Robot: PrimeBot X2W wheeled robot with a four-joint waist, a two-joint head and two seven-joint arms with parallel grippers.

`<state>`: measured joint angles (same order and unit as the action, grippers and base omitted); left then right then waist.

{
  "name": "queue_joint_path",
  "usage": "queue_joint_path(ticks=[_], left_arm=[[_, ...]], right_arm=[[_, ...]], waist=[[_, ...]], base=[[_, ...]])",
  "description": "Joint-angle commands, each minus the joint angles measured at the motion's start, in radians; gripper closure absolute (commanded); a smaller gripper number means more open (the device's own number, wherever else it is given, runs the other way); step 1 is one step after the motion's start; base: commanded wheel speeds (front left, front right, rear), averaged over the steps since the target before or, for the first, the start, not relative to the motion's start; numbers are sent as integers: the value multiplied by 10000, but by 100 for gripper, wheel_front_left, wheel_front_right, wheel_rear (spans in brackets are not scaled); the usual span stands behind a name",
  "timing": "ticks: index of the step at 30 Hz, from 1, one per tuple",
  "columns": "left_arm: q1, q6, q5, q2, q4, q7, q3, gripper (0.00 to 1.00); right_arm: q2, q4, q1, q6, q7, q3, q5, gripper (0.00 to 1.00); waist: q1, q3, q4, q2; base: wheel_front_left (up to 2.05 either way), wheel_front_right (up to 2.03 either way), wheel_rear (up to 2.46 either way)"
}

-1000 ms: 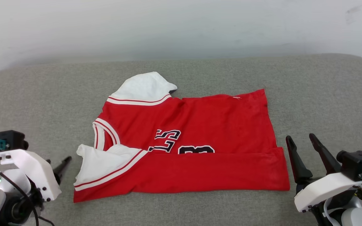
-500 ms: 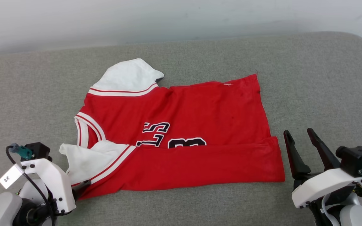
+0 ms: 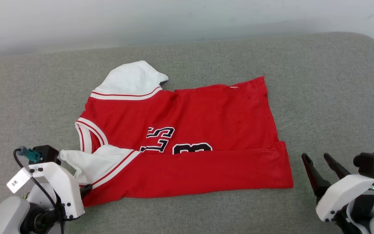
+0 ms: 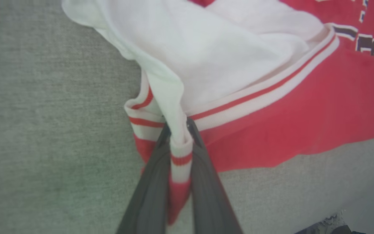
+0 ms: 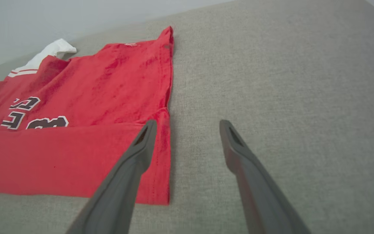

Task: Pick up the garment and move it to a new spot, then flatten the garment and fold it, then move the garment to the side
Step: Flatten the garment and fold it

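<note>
The garment (image 3: 187, 130) is lying mid-way across the padded surface (image 3: 330, 97), with the wall (image 3: 187, 19) standing behind at 12 o'clock. Its neck is pointing to 9 o'clock, its hem to 3 o'clock, and its near edge is lying folded over the body. The far sleeve (image 3: 131, 79) is sticking out at 11 o'clock; the near sleeve (image 3: 99, 162) is resting at 8 o'clock. The left gripper (image 3: 87, 188) is sitting there, sleeve trim lying between its fingers. The right gripper (image 3: 315, 156) is hovering at 4 o'clock, just beside the hem corner, seemingly apart from it.
</note>
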<state>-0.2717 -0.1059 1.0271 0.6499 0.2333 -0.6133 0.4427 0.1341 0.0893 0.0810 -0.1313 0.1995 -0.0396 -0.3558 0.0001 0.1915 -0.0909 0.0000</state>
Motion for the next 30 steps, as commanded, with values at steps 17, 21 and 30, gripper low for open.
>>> queue_joint_path(ticks=[17,21,30], left_arm=[[175,-624,-545,400,-2228,491,-172,100],[132,-596,-559,298,-2265,542,-121,100],[139,-500,-582,169,-2145,797,-126,100]], right_arm=[[835,482,980,10,4277,1029,-1332,0],[775,1205,1257,10,4546,1581,-1449,0],[786,2306,1553,7,4649,2341,-1817,100]], waist=[[-1,311,594,0],[-1,503,695,0],[-1,580,763,0]], base=[[0,0,0],[0,0,0],[0,0,0]])
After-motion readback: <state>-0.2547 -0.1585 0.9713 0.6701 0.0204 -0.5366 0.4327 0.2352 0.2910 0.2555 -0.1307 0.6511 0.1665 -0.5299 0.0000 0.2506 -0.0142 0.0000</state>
